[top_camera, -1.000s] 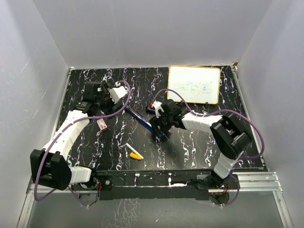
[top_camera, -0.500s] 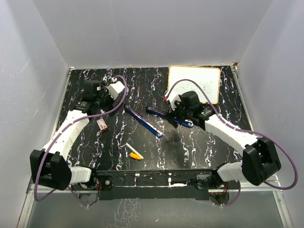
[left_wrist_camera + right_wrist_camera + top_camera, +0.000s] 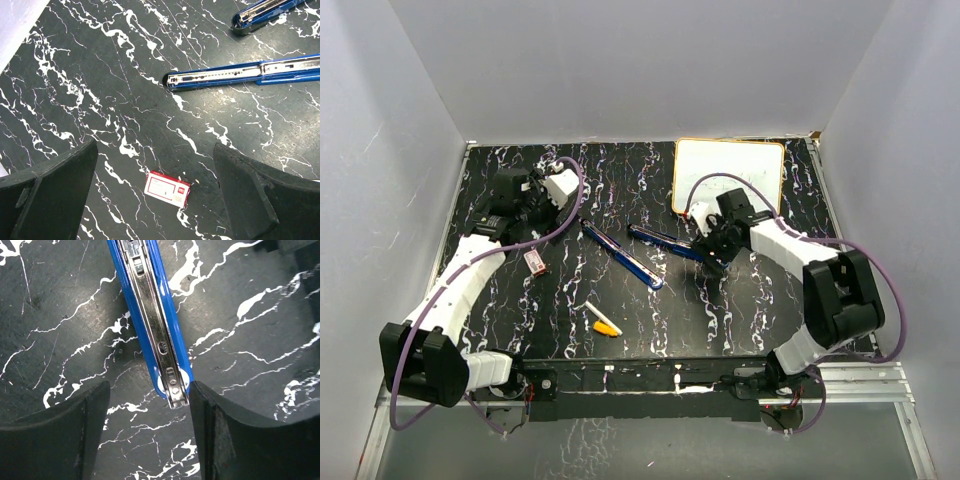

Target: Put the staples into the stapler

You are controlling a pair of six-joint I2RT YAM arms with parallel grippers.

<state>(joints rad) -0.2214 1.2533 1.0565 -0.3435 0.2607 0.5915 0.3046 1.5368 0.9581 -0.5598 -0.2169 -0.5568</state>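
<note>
Nearest me, the marker lies idle. Just past it the little staple box sits flat on the table. It's light, crushable cardboard that will likely skid, so I'd pinch its long sides gently. My left gripper hovers over it, fingers spread wide, arm stretched up the left side. Further out, my right gripper straddles the tip of the opened stapler, parted and clamping nothing, forearm angled inward. The whiteboard is at the back.
</note>
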